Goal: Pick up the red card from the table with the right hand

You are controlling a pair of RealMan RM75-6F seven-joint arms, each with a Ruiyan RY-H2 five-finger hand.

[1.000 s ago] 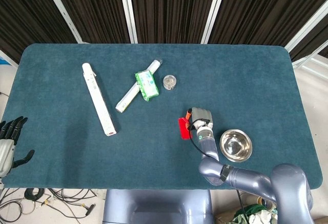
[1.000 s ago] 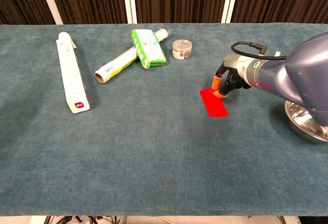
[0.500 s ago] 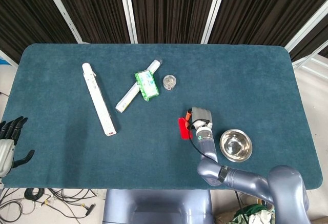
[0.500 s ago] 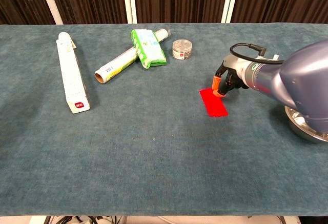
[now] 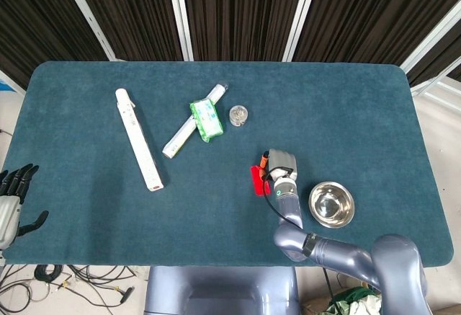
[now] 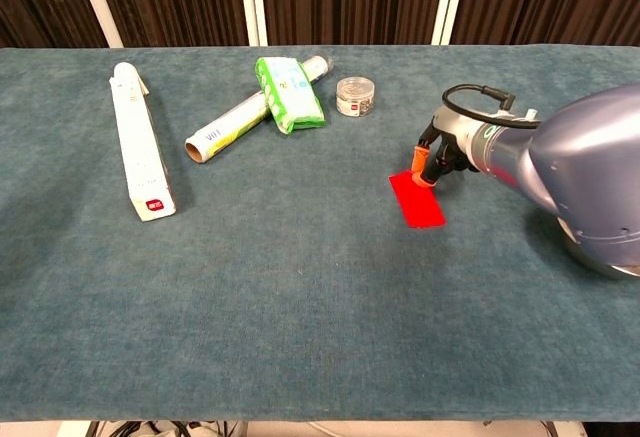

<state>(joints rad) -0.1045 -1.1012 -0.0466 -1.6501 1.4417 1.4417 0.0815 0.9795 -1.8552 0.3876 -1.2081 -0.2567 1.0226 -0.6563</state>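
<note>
Starting at the far left, the left hand [image 5: 11,203] hangs off the table [image 5: 346,106] edge with its fingers spread and nothing in it. On the blue felt there's a long white box [image 6: 138,142], then a foil roll [image 6: 240,112] lying diagonally with a green wipes pack [image 6: 288,92] resting across its top end, and a small clear jar [image 6: 353,96] just beside that. Right of center is the red card [image 6: 417,200], flat on the cloth. The right hand [image 6: 443,154] has its orange fingertips [image 6: 424,172] down on the card's far corner, touching it; whether they actually pinch it I can't tell, the arm's bulk covers the rest. A steel bowl [image 5: 331,204] sits near the front right, just beside the arm.
</note>
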